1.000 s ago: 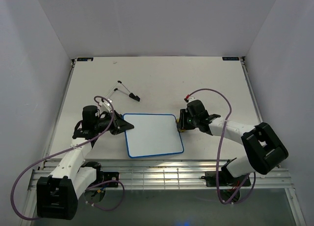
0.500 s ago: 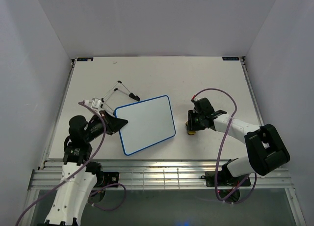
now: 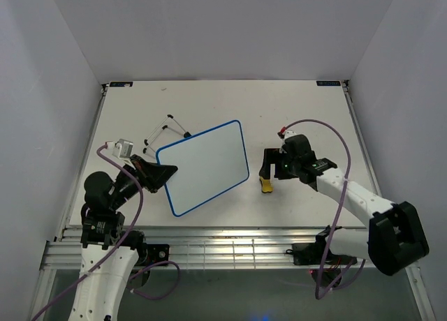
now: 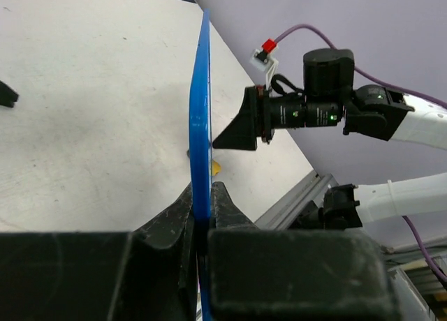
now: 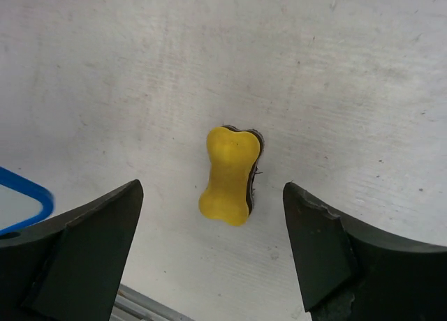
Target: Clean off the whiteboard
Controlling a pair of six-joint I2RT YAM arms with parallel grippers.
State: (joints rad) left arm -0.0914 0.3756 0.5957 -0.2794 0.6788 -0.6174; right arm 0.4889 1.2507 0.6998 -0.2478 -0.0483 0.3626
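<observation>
The whiteboard (image 3: 204,166), white with a thin blue frame, is lifted off the table and tilted, and no writing shows on its face. My left gripper (image 3: 166,173) is shut on its left edge. In the left wrist view the blue frame (image 4: 200,105) runs edge-on up from between my closed fingers (image 4: 174,213). My right gripper (image 3: 268,169) stands open to the right of the board, just above the small yellow eraser (image 3: 266,186) lying on the table. In the right wrist view the eraser (image 5: 229,174) lies apart from both fingers (image 5: 328,244), and a blue board corner (image 5: 31,195) shows at left.
A thin wire stand with black tips (image 3: 170,129) lies on the table behind the board. The metal rail (image 3: 230,248) runs along the near table edge. The right arm's wrist (image 4: 314,112) shows beyond the board in the left wrist view. White walls enclose the table.
My left arm raised and tilted the whiteboard off the table and drew back left. My right gripper opened, let the yellow eraser down onto the table, and shifted right.
</observation>
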